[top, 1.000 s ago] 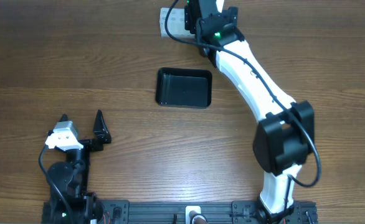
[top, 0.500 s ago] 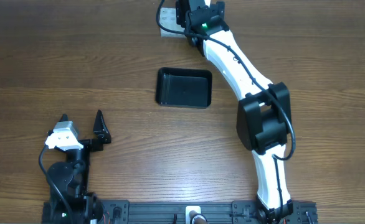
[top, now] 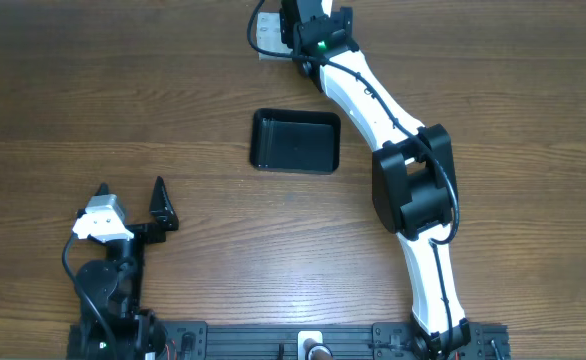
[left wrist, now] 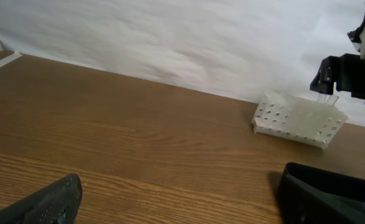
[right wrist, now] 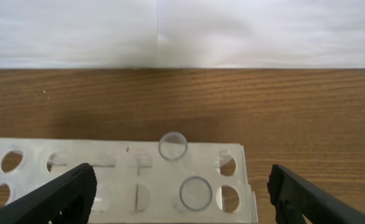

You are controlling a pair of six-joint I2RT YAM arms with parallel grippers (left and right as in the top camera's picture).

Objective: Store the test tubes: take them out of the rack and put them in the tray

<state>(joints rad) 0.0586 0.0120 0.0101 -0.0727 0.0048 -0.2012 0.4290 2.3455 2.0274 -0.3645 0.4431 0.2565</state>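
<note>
The wooden table (top: pixel 123 100) carries everything. My right arm (top: pixel 373 100) stretches up and across it to the far edge, while my left gripper (top: pixel 130 188) sits well apart near its own base with its fingers spread and nothing between them. That settles which arm is nearer, so this pick belongs to the right.

The black tray (top: pixel 295 145) lies mid-table with nothing in it, between the rack and my bases. The clear rack (right wrist: pixel 64 180) stands beyond it at the far edge, directly under my right wrist.

My right gripper (right wrist: pixel 182 174) hangs above the rack with its fingers wide apart and nothing in them, one on either side of the rack's right-hand holes.

Two test tubes show between those fingers: the rear tube (right wrist: pixel 172 146) in the far row and the near tube (right wrist: pixel 195 191) in the row closer to me. I see both as round open mouths, so I judge their long axes stand upright, pointing almost straight at my wrist. The near tube lies just off my midline — I reckon the next move is a straight descent with a slight sideways correction, then closing on its top before lifting along that same axis.
</note>
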